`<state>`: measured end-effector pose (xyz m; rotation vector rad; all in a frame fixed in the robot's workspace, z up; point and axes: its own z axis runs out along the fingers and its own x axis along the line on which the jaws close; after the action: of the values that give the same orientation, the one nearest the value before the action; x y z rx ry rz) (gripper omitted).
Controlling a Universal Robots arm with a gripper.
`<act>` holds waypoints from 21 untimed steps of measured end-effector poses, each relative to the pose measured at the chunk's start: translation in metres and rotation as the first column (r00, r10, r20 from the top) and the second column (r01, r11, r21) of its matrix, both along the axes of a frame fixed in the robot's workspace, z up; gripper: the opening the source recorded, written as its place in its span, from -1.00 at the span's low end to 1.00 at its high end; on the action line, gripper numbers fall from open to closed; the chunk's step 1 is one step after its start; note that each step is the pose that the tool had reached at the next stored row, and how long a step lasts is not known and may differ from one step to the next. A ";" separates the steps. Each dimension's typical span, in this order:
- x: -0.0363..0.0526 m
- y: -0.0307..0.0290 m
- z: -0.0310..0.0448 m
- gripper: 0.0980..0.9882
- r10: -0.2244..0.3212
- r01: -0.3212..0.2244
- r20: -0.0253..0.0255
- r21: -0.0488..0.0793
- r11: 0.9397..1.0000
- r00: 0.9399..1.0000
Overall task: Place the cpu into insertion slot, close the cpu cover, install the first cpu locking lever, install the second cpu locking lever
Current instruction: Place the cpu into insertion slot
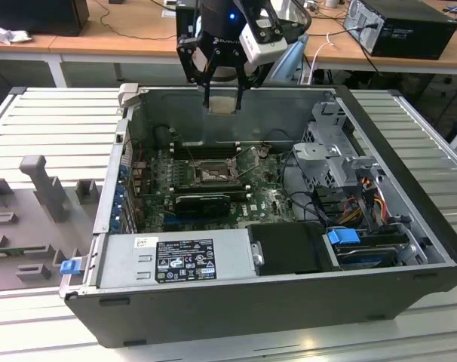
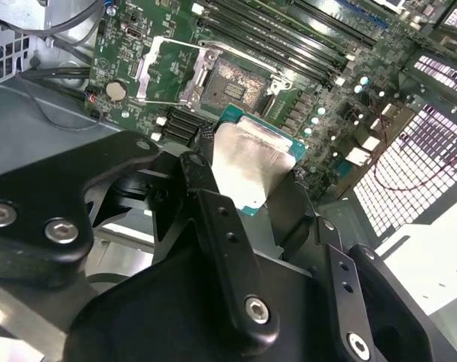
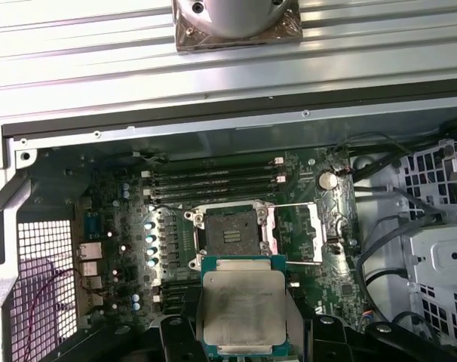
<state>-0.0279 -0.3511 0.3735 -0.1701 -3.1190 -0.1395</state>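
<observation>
My gripper (image 1: 222, 99) hangs above the inside of the open computer case, shut on the cpu (image 1: 222, 105). The cpu is a flat square chip with a pale silver top (image 3: 242, 308) and a green edge, pinched between the black fingers (image 2: 213, 219) in both wrist views. It is held in the air, apart from the board. Below it lies the insertion slot (image 3: 230, 228), a dark square socket on the green board (image 1: 211, 172), bare and uncovered (image 2: 232, 81). The cpu cover (image 3: 296, 230) is swung open beside the socket (image 2: 164, 69), its thin frame standing off the board.
Long black memory slots (image 3: 213, 181) run just behind the socket. A long black card (image 1: 202, 202) sits in front of it. The power supply (image 1: 176, 256) fills the case front, and a drive cage with cables (image 1: 334, 154) stands at the exterior view's right. Grey fixtures (image 1: 44, 185) lie outside.
</observation>
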 end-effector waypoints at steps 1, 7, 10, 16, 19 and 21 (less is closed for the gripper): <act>0.0000 0.0000 0.0000 -0.03 0.000 0.000 0.000 0.000 1.000 1.000; 0.0000 0.0000 -0.0008 -0.03 -0.008 0.008 0.000 -0.001 1.000 1.000; 0.0000 0.0000 -0.0010 -0.03 -0.013 0.013 0.000 -0.001 1.000 1.000; 0.0000 0.0000 -0.0010 -0.03 -0.040 0.040 0.000 -0.001 0.999 0.999; 0.0000 0.0000 -0.0010 -0.03 -0.053 0.053 0.000 -0.001 0.999 0.999; 0.0000 0.0000 -0.0011 -0.03 -0.068 0.068 0.000 -0.001 0.998 0.998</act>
<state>-0.0279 -0.3511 0.3724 -0.2770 -3.1145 -0.1390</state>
